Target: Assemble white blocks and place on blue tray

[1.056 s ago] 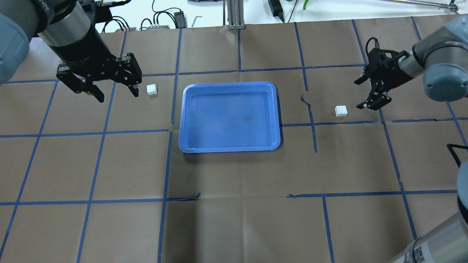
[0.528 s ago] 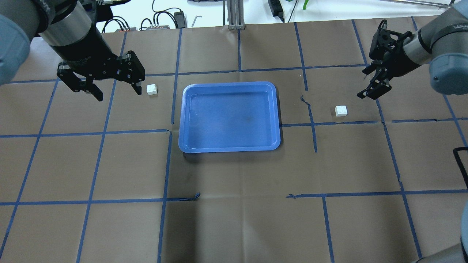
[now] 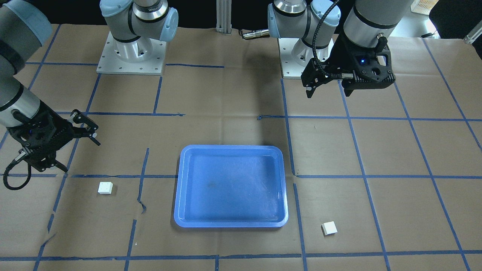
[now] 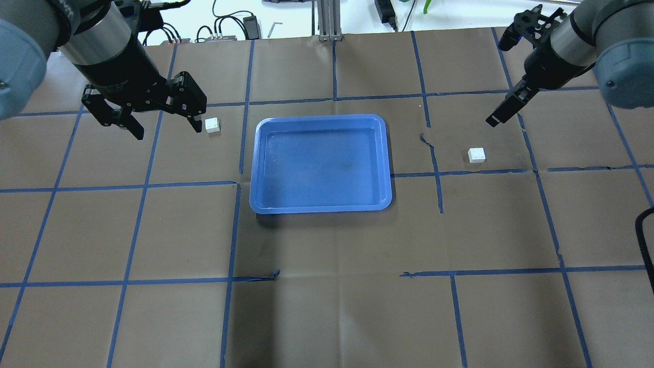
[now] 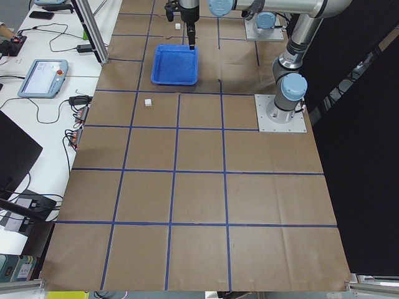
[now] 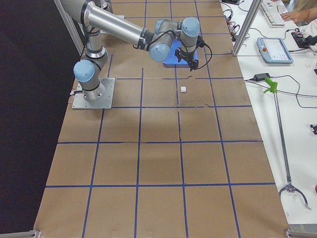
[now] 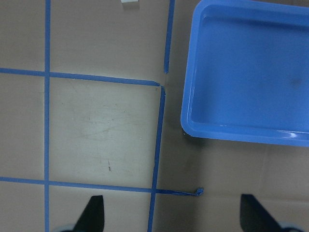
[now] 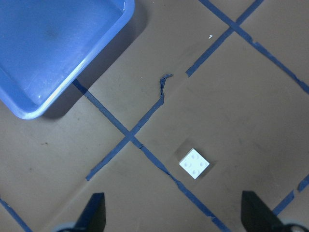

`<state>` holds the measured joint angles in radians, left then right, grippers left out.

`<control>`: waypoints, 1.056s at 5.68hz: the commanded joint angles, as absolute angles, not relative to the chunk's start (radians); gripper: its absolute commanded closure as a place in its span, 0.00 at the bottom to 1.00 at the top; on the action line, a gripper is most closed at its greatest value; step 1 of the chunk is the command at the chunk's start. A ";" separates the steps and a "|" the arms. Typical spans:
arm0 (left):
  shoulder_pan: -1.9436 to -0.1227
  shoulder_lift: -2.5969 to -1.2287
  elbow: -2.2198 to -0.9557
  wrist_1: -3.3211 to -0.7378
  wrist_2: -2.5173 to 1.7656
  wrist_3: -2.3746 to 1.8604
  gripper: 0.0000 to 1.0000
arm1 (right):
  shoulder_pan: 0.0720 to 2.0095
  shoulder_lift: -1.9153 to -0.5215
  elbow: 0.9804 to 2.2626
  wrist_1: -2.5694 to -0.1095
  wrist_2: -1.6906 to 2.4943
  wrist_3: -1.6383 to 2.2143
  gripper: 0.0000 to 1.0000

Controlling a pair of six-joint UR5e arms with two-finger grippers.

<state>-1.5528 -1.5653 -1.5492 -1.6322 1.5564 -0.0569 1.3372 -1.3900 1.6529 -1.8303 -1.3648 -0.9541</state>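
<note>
The blue tray (image 4: 321, 162) lies empty at mid-table, also in the front view (image 3: 230, 188). One white block (image 4: 212, 124) sits left of the tray, studs up; in the front view (image 3: 329, 228) it is on the right. My left gripper (image 4: 166, 128) is open, high above the table, well clear of this block. The other white block (image 4: 476, 155) lies right of the tray, also in the right wrist view (image 8: 194, 163). My right gripper (image 4: 498, 84) is open, raised and beyond that block. Both grippers are empty.
Cables and power boxes (image 4: 225, 25) and an aluminium post (image 4: 327, 20) lie past the far edge. The arm bases (image 3: 131, 56) stand on the robot's side. A loose black cable (image 4: 645, 230) hangs at the right edge. Torn tape (image 4: 426, 139) lies between tray and right block.
My right gripper has lifted and swung away from the right block toward the far edge. My left gripper has stayed in place. Blocks and tray have not moved.
</note>
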 commanded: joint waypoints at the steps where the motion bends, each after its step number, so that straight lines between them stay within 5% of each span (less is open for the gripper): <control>1: -1.552 -1.560 -1.551 -1.634 1.560 -0.051 0.01 | 1.379 -1.373 1.603 -1.753 -1.396 -0.848 0.00; 6: -1.511 -1.670 -1.516 -1.632 1.558 -0.020 0.01 | 1.246 -1.191 1.633 -1.812 -1.373 -1.704 0.00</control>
